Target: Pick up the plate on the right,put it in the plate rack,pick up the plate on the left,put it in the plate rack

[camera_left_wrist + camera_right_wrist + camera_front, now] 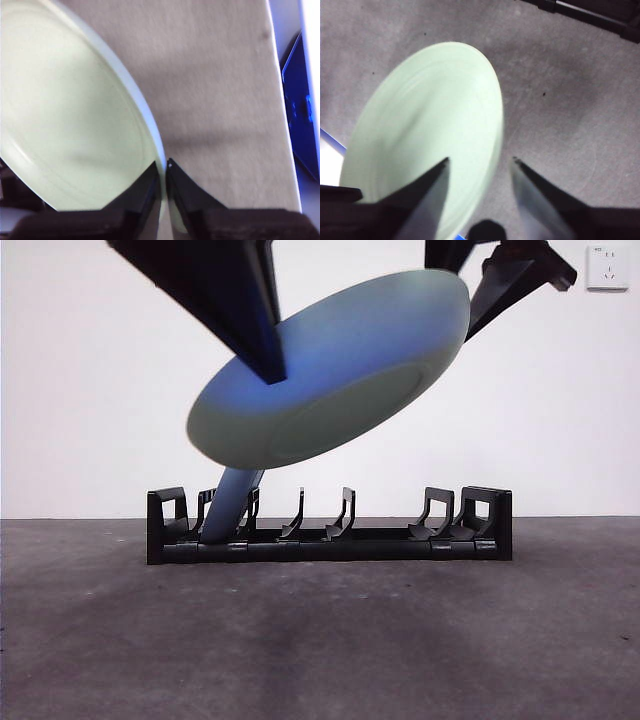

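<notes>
We see the left gripper (164, 172) reaching down from above, clamped on the rim of a pale green plate (330, 370) held tilted in front of the plate rack (330, 530). Another plate (228, 505) already leans in the rack's left slots. The right gripper (480, 167) hangs spread apart beside the raised plate's rim.

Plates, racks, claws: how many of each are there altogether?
Plates: 2, the held plate and the racked plate
Plate rack: 1
Claws: 2, the left claw and the right claw
Total: 5
</notes>
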Robot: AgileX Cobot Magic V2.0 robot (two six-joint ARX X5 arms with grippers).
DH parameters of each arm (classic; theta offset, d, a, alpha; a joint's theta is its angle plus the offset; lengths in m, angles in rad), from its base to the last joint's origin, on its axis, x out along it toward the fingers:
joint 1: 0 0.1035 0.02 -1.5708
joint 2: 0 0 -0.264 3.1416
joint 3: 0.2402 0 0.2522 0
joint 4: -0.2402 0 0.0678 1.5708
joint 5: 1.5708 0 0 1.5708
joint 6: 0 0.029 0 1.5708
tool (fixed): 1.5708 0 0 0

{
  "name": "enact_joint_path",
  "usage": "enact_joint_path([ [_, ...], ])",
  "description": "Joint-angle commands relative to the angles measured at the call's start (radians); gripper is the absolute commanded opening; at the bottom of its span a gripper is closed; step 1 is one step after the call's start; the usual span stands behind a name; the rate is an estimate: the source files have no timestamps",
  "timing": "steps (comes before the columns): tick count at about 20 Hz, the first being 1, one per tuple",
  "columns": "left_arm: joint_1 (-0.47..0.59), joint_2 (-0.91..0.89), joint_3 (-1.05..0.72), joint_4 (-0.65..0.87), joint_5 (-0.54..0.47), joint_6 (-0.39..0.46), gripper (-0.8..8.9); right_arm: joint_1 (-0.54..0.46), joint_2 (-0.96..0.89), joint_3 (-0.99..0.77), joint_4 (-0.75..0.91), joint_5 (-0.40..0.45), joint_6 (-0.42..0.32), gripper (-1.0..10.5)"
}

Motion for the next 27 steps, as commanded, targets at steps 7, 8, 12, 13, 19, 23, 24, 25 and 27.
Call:
enact_joint_path([
  [7,0.049,0.001,-0.003,0.311,0.176,-0.236,-0.08,-0.007,-0.209,0.136,0.049,0.194,0.007,2.9],
  [8,0.071,0.001,-0.003,0.382,0.201,-0.293,-0.08,-0.007,-0.253,0.155,0.069,0.219,0.02,2.9],
  [12,0.199,0.009,-0.003,0.694,0.256,-0.531,-0.08,-0.006,-0.414,0.186,0.089,0.221,0.031,2.8],
  [13,0.231,0.016,-0.003,0.752,0.276,-0.571,-0.08,-0.006,-0.44,0.186,0.083,0.221,0.031,2.8],
  [19,0.371,0.151,-0.003,0.962,0.323,-0.652,-0.08,-0.006,-0.508,0.186,0.008,0.217,0.034,2.8],
  [23,0.403,0.227,-0.003,1.004,0.323,-0.652,-0.08,-0.005,-0.509,0.186,-0.039,0.217,0.034,2.8],
  [24,0.41,0.247,-0.003,1.019,0.323,-0.652,-0.08,-0.005,-0.509,0.186,-0.044,0.217,0.034,2.8],
  [25,0.417,0.266,-0.003,1.031,0.323,-0.652,-0.08,-0.005,-0.509,0.186,-0.046,0.217,0.034,2.8],
  [27,0.434,0.294,-0.002,1.04,0.323,-0.652,-0.08,-0.005,-0.509,0.186,-0.047,0.217,0.034,2.8],
])
